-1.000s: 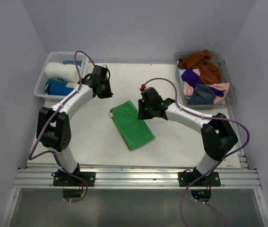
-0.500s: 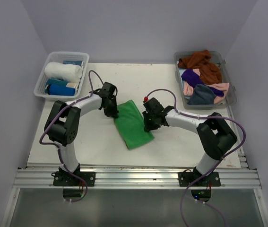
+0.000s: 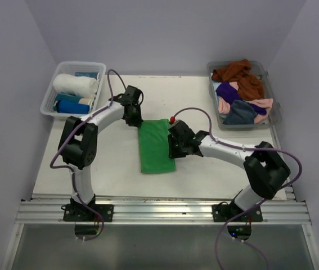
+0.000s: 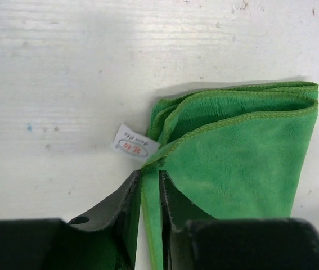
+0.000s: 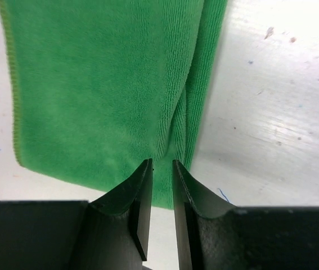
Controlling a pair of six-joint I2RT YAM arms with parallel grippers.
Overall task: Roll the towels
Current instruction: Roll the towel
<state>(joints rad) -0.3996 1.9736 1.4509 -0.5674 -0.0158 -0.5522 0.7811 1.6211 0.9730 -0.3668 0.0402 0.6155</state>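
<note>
A bright green towel (image 3: 156, 147) lies folded in a long strip at the table's middle, running near to far. My left gripper (image 3: 136, 120) is at its far left corner, slightly open at the hemmed edge (image 4: 149, 173) next to a small white label (image 4: 130, 144). My right gripper (image 3: 173, 147) sits on the strip's right side, its jaws slightly open over the green towel (image 5: 162, 163). Rolled white (image 3: 76, 84) and blue (image 3: 72, 105) towels lie in the basket. Loose rust-brown (image 3: 239, 72), purple (image 3: 227, 90), pink and slate grey towels fill the tub.
The white slotted basket (image 3: 48, 107) stands at the far left corner of the table. The clear plastic tub (image 3: 273, 119) stands at the far right. Purple cables loop above both arms. Grey walls close in the sides and back.
My left gripper came from beside the basket down to the towel's corner. The towel swung from a diagonal lie to straight near-to-far, and the right gripper shifted with it.
</note>
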